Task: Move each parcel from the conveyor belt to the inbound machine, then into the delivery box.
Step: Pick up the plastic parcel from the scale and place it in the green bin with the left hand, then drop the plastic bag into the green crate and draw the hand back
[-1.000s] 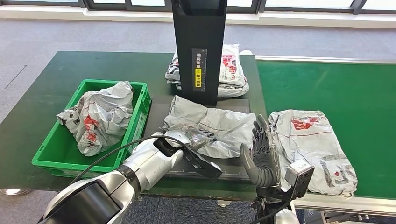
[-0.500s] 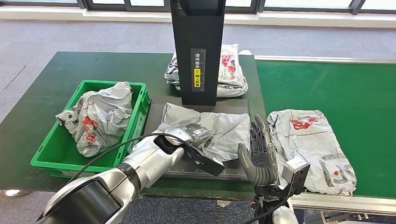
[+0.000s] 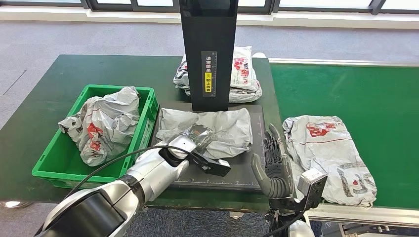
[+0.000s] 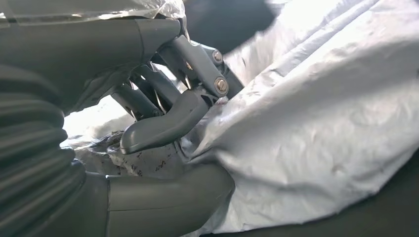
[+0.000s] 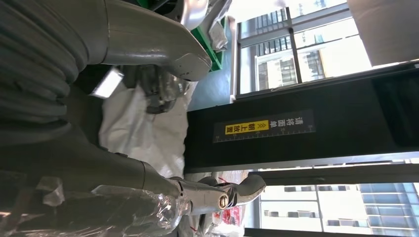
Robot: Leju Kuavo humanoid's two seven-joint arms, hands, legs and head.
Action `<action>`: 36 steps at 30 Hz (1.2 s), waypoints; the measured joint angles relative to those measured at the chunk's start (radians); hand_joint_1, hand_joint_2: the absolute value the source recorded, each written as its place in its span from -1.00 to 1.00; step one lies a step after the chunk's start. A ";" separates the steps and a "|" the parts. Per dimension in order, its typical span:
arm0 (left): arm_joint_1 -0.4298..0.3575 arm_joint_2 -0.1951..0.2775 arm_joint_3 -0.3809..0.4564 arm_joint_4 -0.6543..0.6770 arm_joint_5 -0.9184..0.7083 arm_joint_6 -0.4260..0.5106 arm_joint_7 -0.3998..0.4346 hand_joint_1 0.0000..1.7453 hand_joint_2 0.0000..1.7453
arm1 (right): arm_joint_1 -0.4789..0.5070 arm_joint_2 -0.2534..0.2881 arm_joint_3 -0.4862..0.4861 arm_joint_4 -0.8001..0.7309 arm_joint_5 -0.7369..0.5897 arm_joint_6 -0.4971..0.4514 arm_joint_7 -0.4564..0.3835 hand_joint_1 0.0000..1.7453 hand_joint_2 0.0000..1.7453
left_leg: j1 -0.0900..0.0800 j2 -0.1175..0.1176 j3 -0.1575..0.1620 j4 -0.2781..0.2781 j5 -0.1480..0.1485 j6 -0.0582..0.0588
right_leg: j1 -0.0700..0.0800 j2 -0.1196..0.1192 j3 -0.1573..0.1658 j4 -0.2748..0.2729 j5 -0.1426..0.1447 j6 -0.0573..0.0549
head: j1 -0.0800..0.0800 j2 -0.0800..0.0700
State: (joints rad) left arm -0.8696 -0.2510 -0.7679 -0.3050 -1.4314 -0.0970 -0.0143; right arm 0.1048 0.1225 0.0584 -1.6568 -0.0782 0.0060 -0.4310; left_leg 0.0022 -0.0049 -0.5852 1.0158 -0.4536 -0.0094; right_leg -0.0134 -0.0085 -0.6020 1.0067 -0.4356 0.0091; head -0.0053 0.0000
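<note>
A: What was the left hand [image 3: 200, 138] doing?

B: Its fingers [image 4: 163, 126] were closed on a bunched fold of the grey parcel [image 3: 217, 129] that lay on the inbound machine's black platform [image 3: 247, 173], gripping near the parcel's front-left part. The left wrist view showed thumb and fingers pinching crumpled film, not the bulk of the bag.

A: And the right hand [image 3: 272, 165]?

B: Fingers spread, upright and holding nothing – it stood at the platform's front-right corner, between that parcel and the next parcel [image 3: 328, 153] waiting on the conveyor belt [image 3: 356, 94].

A: What could have gone wrong from there?

B: I judged the grip the weak point. A pinch on loose film could slide off, or the bag could sag and drag on the near wall of the green delivery box [image 3: 148, 126] on the way over. That box already held a parcel [image 3: 101, 123] (heaped fairly high), so the new one might have ended up perched on the rim. The scanner's black column [image 3: 210, 54] stood at the platform's back edge – a lift too far back risked brushing it.

A: How did the held parcel lie?

B: Flat and crumpled, its long axis running left to right along the platform, roughly parallel to the front edge. One short end pointed at the box, the other at the belt. Whether a label faced up I couldn't tell.
</note>
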 joint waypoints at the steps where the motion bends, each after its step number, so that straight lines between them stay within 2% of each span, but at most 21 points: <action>1: 0.001 0.008 0.000 0.000 -0.006 0.032 0.027 1.00 1.00 | 0.005 0.000 0.000 -0.003 0.000 0.000 0.000 -1.00 1.00 | 0.000 0.000 0.000 0.000 0.000 0.000 | 0.000 0.000 0.000 0.000 0.000 0.000 | 0.000 0.000; 9: -0.010 0.080 0.006 -0.035 -0.064 0.306 0.200 1.00 1.00 | 0.047 0.000 0.000 -0.047 0.001 -0.019 0.001 -1.00 1.00 | 0.000 0.000 -0.002 0.000 0.001 -0.001 | 0.000 0.000 -0.002 0.000 0.000 0.000 | 0.000 0.000; 12: -0.011 0.115 0.048 -0.094 -0.105 0.425 0.273 1.00 1.00 | 0.071 0.004 -0.002 -0.074 0.005 -0.026 0.001 -1.00 1.00 | 0.000 0.000 -0.002 0.000 0.000 -0.001 | 0.000 0.001 -0.003 0.000 0.000 0.000 | 0.000 0.000; 14: -0.009 0.144 0.101 -0.164 -0.117 0.469 0.295 1.00 1.00 | 0.091 0.014 -0.007 -0.098 0.012 -0.033 0.003 -1.00 1.00 | 0.000 0.000 -0.003 0.000 0.000 -0.001 | 0.000 0.001 -0.004 0.000 0.000 0.000 | 0.000 0.000; 21: 0.023 0.219 0.260 -0.435 -0.119 0.473 0.288 1.00 1.00 | 0.127 0.049 -0.034 -0.175 0.028 -0.039 0.018 -1.00 1.00 | 0.000 0.001 -0.003 0.000 0.000 -0.002 | 0.000 0.002 -0.004 0.000 0.000 0.000 | 0.000 0.000; 32: 0.068 0.257 0.319 -0.589 -0.119 0.518 0.317 1.00 1.00 | 0.149 0.073 -0.051 -0.208 0.035 -0.039 0.018 -1.00 1.00 | 0.000 0.000 -0.003 0.000 0.000 -0.002 | 0.000 0.002 -0.004 0.000 0.000 0.000 | 0.000 0.000; 34: 0.085 0.277 0.331 -0.638 -0.119 0.531 0.354 1.00 1.00 | 0.162 0.077 -0.057 -0.221 0.037 -0.038 0.018 -1.00 1.00 | 0.000 0.000 -0.004 0.000 0.000 -0.002 | 0.000 0.002 -0.004 0.000 0.000 0.000 | 0.000 0.000; 36: 0.110 0.321 0.340 -0.707 -0.119 0.535 0.440 1.00 1.00 | 0.180 0.082 -0.065 -0.237 0.040 -0.031 0.015 -1.00 1.00 | 0.001 0.002 -0.004 -0.001 -0.002 -0.003 | 0.001 0.004 -0.004 0.000 -0.001 -0.001 | 0.000 0.000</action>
State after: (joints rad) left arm -0.7592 0.0696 -0.4275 -1.0120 -1.5507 0.4381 0.4259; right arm 0.2849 0.2049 -0.0070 -1.8934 -0.0380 -0.0251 -0.4157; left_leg 0.0029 -0.0027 -0.5890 1.0152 -0.4552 -0.0128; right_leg -0.0126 -0.0045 -0.6062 1.0070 -0.4362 0.0081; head -0.0049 0.0000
